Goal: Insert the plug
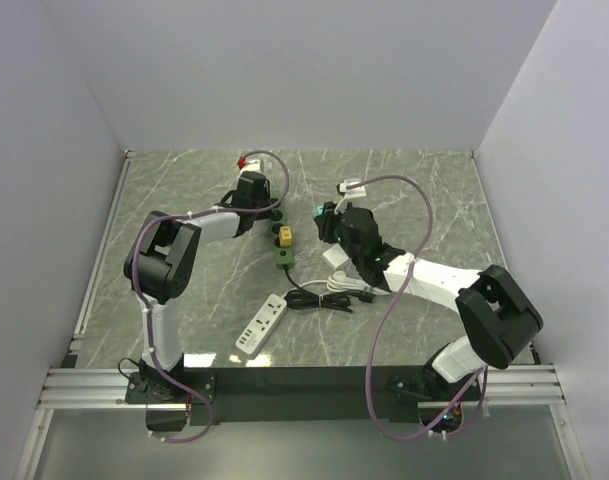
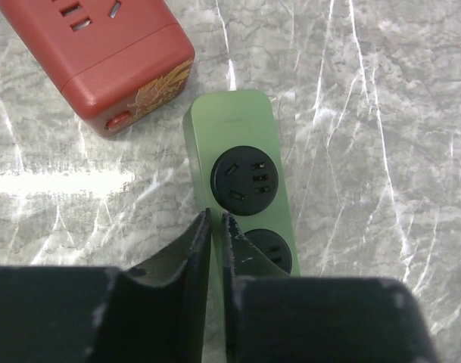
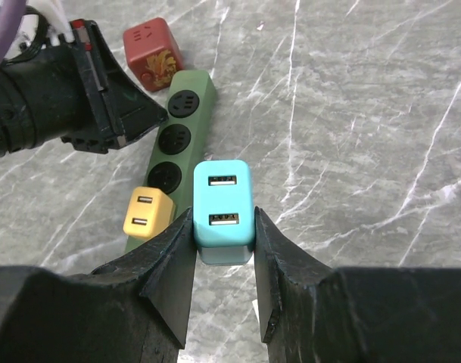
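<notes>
A green power strip (image 2: 238, 121) with round black sockets lies on the marble table (image 1: 424, 200); it also shows in the top view (image 1: 282, 258) and the right wrist view (image 3: 200, 83). A yellow USB plug (image 3: 147, 213) sits in its near socket. My left gripper (image 2: 215, 215) is shut, fingertips resting on the strip's left edge next to the middle socket. My right gripper (image 3: 223, 213) is shut on a teal USB plug (image 3: 223, 193) and holds it above the table, just right of the strip and beside the yellow plug.
A red cube socket (image 2: 101, 60) stands just beyond the strip's far end. A white power strip (image 1: 262, 326) lies near the front, its white cable (image 1: 319, 298) coiled under my right arm. Walls enclose the table on three sides.
</notes>
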### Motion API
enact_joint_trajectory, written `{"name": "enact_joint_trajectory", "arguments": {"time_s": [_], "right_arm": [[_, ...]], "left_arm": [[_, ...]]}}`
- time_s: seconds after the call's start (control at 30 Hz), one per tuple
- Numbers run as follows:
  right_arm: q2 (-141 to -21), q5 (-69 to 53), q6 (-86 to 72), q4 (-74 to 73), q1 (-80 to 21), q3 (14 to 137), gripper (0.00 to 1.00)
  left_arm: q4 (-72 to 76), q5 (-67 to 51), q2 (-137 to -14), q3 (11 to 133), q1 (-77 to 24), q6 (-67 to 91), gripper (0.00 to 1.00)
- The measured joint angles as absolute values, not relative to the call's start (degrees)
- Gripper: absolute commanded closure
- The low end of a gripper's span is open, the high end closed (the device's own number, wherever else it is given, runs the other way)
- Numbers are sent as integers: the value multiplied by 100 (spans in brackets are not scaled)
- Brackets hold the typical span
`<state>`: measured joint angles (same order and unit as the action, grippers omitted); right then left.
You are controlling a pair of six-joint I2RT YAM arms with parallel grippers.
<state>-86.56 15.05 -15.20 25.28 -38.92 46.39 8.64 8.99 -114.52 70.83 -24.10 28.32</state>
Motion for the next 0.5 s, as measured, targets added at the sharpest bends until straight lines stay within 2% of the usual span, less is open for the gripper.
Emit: {"name": "enact_joint_trajectory", "arguments": {"time_s": [0.2, 0.27, 0.5], "right_arm": [[-8401, 1304, -1540, 2812, -3874, 4252, 100], [-8372, 1151, -1562, 2969, -3876, 4115, 100], [-8224, 773, -1575, 3194, -4036, 3758, 100]], "left_arm": [[725, 1092, -11487, 7192, -2480, 2766, 93], [738, 1081, -11487, 7190, -2480, 2770, 99], [1221, 934, -11491, 6958, -2486, 2825, 99]]}}
